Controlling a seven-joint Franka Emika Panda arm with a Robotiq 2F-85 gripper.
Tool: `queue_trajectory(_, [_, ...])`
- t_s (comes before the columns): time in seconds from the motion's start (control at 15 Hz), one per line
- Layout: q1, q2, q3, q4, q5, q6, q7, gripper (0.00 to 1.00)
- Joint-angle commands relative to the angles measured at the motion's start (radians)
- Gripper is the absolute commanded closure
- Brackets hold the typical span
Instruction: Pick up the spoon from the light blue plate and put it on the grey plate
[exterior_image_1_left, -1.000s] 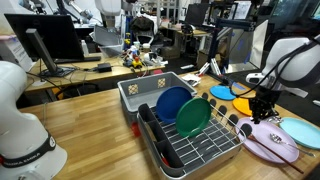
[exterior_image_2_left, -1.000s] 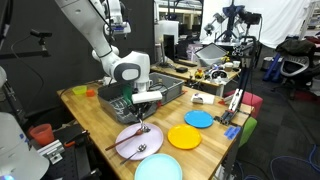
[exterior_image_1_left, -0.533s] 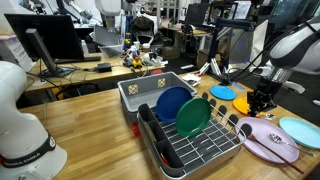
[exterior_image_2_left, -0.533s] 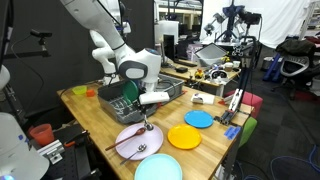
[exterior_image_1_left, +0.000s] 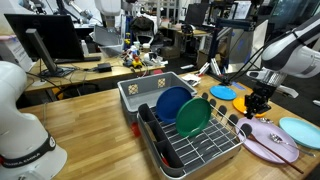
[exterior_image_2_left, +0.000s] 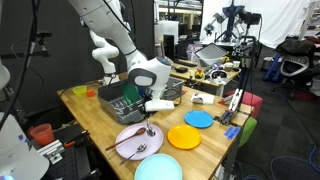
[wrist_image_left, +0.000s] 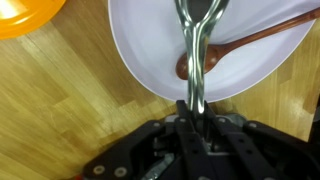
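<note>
In the wrist view my gripper (wrist_image_left: 196, 112) is shut on the handle of the slim silvery spoon (wrist_image_left: 196, 90). The spoon reaches out over the lilac-grey plate (wrist_image_left: 140, 50) and crosses the bowl of a dark brown utensil (wrist_image_left: 270, 30) lying there. In both exterior views the gripper (exterior_image_2_left: 150, 120) (exterior_image_1_left: 257, 108) hangs low over one side of the grey plate (exterior_image_2_left: 128, 133) (exterior_image_1_left: 252, 130). I cannot tell whether the spoon's far end touches the plate. The light blue plate (exterior_image_2_left: 158, 168) (exterior_image_1_left: 300, 130) lies beside the grey one and looks bare.
An orange-yellow plate (exterior_image_2_left: 184, 137) (wrist_image_left: 25, 12) lies close to the grey plate, with a smaller bright blue plate (exterior_image_2_left: 199, 119) beyond it. A dish rack (exterior_image_1_left: 205, 150) holds a big dark blue plate (exterior_image_1_left: 172, 102) and a green one (exterior_image_1_left: 192, 117). The table edge runs near the light blue plate.
The gripper has shifted a little over the grey plate, away from the light blue plate. The arm above it has swung. The plates and the dark utensil have not moved.
</note>
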Motion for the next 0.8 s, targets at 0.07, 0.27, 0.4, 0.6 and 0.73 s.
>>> queue_trajectory(0.07, [0.005, 0.052, -0.009, 0.039, 0.014, -0.027, 0.004, 0.96])
queue_trajectory(0.27, [0.006, 0.082, -0.009, 0.049, 0.009, -0.014, 0.018, 0.96])
queue_trajectory(0.4, [0.005, 0.094, -0.008, 0.054, 0.007, -0.014, 0.026, 0.96])
queue_trajectory(0.6, [0.005, 0.107, -0.007, 0.058, 0.005, -0.010, 0.037, 0.96])
queue_trajectory(0.73, [0.009, 0.111, -0.009, 0.058, 0.000, -0.005, 0.049, 0.96])
